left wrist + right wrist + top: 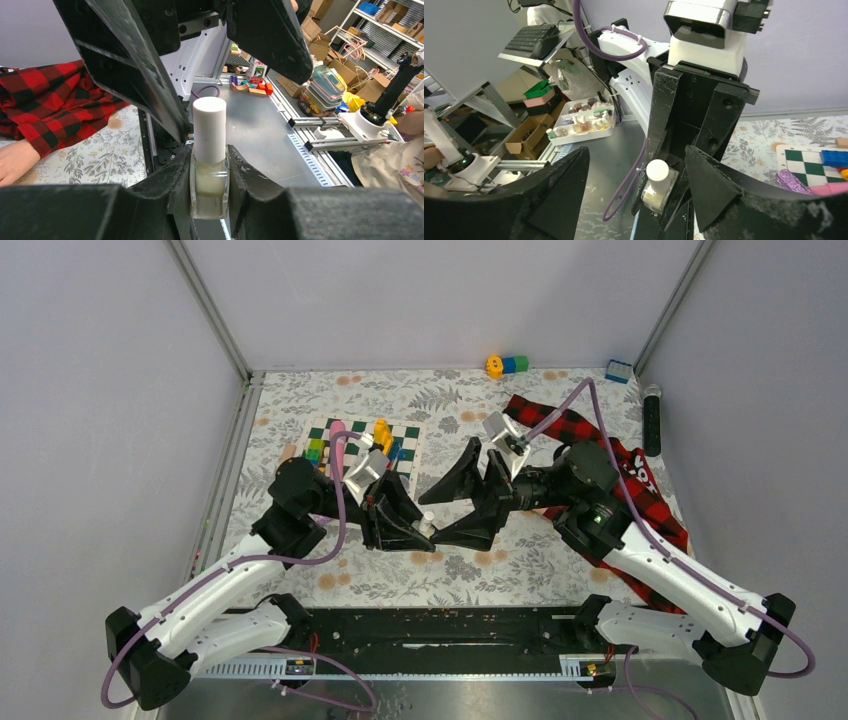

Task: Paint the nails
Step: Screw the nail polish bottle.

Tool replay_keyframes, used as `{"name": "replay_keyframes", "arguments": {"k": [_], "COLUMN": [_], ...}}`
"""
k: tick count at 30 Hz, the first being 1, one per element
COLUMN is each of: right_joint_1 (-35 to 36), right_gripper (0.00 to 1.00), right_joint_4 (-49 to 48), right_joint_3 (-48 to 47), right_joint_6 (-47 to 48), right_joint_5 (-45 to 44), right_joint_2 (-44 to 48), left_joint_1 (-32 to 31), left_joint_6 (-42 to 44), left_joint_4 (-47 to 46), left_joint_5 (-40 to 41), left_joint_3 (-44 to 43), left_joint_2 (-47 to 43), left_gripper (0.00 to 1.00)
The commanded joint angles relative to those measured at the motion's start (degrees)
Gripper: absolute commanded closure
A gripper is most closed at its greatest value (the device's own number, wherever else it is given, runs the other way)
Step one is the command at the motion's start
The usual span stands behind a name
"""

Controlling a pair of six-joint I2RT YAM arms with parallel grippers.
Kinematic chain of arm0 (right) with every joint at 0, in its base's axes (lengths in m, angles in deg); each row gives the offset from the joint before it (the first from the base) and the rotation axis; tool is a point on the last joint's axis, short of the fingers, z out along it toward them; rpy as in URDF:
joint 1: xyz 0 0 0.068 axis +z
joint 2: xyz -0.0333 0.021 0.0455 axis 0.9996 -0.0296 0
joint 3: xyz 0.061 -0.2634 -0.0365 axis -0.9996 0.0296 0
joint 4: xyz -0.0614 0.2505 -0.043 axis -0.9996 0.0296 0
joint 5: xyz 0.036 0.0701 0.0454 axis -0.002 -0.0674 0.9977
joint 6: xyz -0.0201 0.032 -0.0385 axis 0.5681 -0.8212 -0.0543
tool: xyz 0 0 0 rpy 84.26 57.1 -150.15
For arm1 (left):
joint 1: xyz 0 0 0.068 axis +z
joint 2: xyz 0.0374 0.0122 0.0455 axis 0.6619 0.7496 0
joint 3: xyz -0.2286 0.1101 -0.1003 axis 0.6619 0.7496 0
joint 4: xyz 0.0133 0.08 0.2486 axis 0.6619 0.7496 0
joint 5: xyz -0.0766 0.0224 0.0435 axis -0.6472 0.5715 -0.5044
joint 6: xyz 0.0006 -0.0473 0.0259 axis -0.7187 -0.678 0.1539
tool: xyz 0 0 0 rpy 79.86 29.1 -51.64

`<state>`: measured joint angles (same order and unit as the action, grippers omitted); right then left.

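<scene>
Inside clamped left claw (209, 152), polish bottle (209, 120)

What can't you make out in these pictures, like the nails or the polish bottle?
The nails: none visible. In the left wrist view, the left edge cuts off the dummy hand. In the top view, the right arm covers part of the plaid sleeve.
The brush: hidden under the white cap in both wrist views.
The bottle in the top view: too small to read.
</scene>
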<state>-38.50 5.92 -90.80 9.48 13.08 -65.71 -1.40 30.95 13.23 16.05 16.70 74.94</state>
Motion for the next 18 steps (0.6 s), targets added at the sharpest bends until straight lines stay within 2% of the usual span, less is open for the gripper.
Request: {"name": "replay_keyframes", "arguments": {"k": [1, 8, 14, 16, 18], "right_joint_1": [1.3, 1.4, 1.4, 1.4, 1.4], "right_gripper": [0.26, 0.38, 0.53, 0.63, 0.81], "right_joint_4": [-4.7, -2.8, -1.2, -0.6, 0.2], "right_joint_3": [-2.2, -2.3, -2.7, -2.9, -3.1], "right_joint_6": [-1.6, -0.8, -0.3, -0.3, -0.1], "right_joint_5": [5.9, 6.1, 6.4, 6.7, 6.8], "right_joint_2": [-1.0, -2.5, -3.0, -3.3, -3.4], "left_joint_1": [-0.3, -0.2, -0.2, -0.2, -0.1], "left_joint_6": [-1.3, -1.2, -1.2, -0.8, -0.2], "left_joint_4": [-4.8, -4.9, -4.9, -4.9, -4.3], "left_joint_5": [-2.4, -2.0, -1.1, -0.3, 1.3], "left_joint_3": [-1.4, -1.3, -1.2, -0.9, -0.7], "left_joint_2": [-0.2, -0.4, -0.7, -1.0, -1.6], "left_gripper": [1.00, 1.00, 1.00, 1.00, 1.00]}}
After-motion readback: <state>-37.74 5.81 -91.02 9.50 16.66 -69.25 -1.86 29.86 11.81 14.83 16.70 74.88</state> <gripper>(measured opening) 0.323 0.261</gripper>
